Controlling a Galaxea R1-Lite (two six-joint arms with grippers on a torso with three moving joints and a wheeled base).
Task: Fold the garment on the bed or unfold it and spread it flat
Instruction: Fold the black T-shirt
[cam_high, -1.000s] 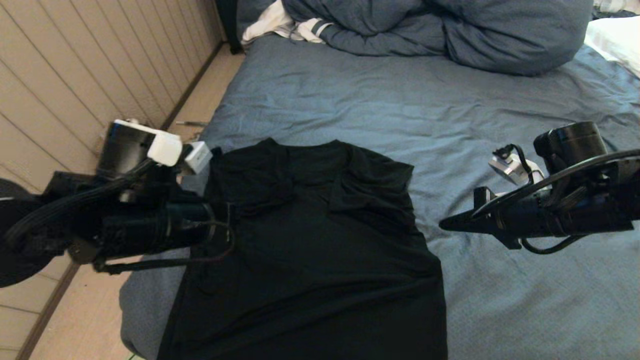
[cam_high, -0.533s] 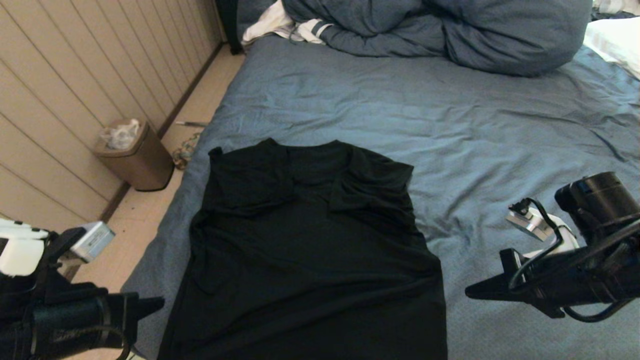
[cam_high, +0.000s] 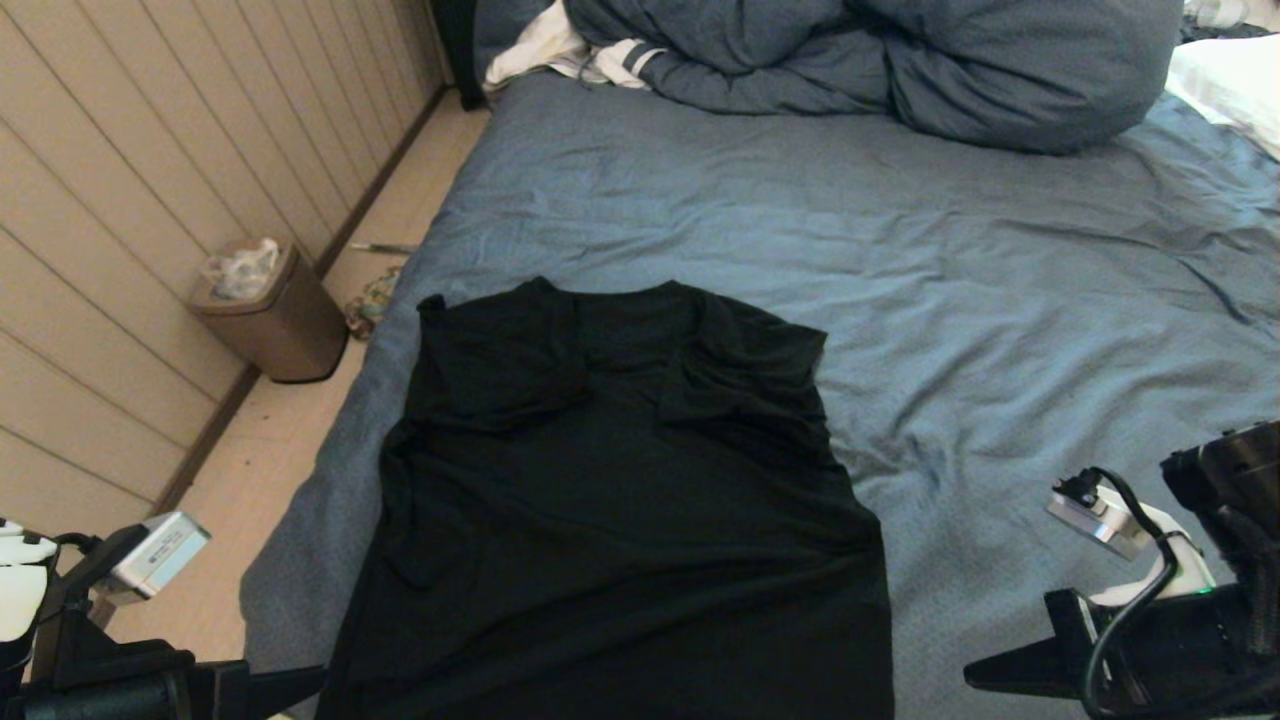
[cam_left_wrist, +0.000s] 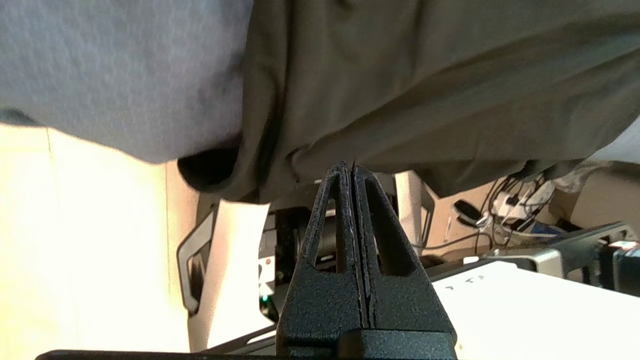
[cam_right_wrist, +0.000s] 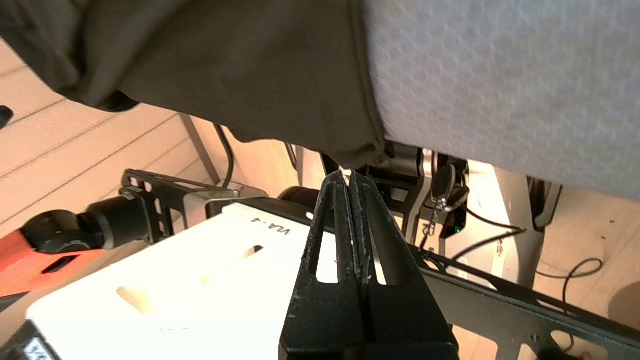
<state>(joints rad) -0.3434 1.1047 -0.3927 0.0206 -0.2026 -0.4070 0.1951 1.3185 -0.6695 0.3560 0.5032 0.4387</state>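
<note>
The garment (cam_high: 620, 500), a black T-shirt with its plain side up, lies flat on the near left part of the bed (cam_high: 1000, 300). Both sleeves are folded inward and its hem hangs over the bed's near edge. My left gripper (cam_high: 318, 680) is low at the shirt's near left corner, shut and empty. The left wrist view shows its tips (cam_left_wrist: 348, 167) just under the hanging hem (cam_left_wrist: 425, 100). My right gripper (cam_high: 972, 678) is low off the shirt's near right, also shut. The right wrist view shows its tips (cam_right_wrist: 348, 174) just below the shirt's corner (cam_right_wrist: 250, 75), apart from it.
A bulky blue duvet (cam_high: 900, 60) and white striped clothing (cam_high: 560, 45) lie at the bed's far end, with a white pillow (cam_high: 1230, 75) at the far right. A brown bin (cam_high: 275, 315) stands on the floor by the panelled wall, left of the bed.
Both arms have pulled back toward the bed's near edge. The left arm left the shirt's left sleeve, uncovering the bin. The shirt has not moved.
</note>
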